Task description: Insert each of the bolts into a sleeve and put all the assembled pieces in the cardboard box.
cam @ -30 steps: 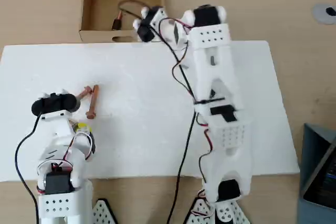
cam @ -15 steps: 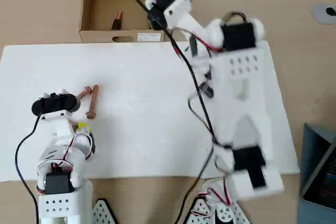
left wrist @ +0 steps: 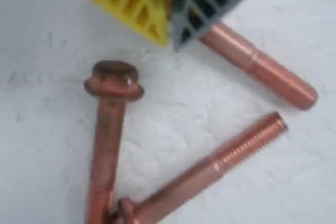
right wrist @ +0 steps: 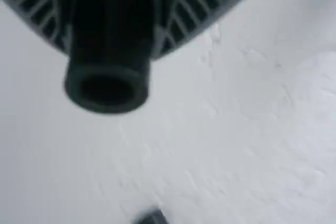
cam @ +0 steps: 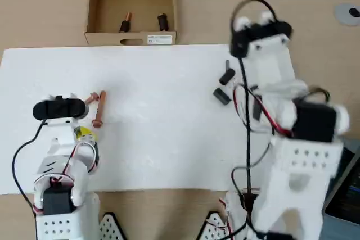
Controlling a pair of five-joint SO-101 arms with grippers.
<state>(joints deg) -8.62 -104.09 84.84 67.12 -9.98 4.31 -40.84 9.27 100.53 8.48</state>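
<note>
Left gripper: the left gripper [left wrist: 170,30], one yellow ribbed jaw and one grey, is pinched together just above a copper-coloured metal bolt [left wrist: 257,64] lying on the sheet.

Loose bolts: two more copper bolts lie on the sheet just beside that gripper. One has a flanged hex head [left wrist: 113,80]. The other shows a threaded end [left wrist: 210,169], and the pair meet in a V. From above they lie near the left arm, one roughly upright in the view [cam: 98,111] and one slanted [cam: 90,99].

Right gripper: the right gripper [right wrist: 115,45], with grey ribbed jaws, is clamped around a black hollow cylindrical sleeve [right wrist: 107,103], whose open bore faces the wrist camera.

Loose sleeves: two short black sleeves [cam: 226,76] [cam: 221,96] lie on the sheet close beside the right arm.

Assembled pieces: two bolts fitted in dark sleeves [cam: 126,22] [cam: 162,22] lie inside the open brown cardboard box [cam: 93,9], apart from each other, near its front wall.

Box position: on the table, touching the far edge of the sheet, left of centre.

Surface: a white, slightly textured sheet [cam: 157,139] covers a light wooden table [cam: 45,21], and both arm bases stand at its near edge.

Surroundings: a grey round fitting [cam: 347,14] sits in the tabletop at the far right, and a dark grey container [cam: 337,161] stands at the right edge.
</note>
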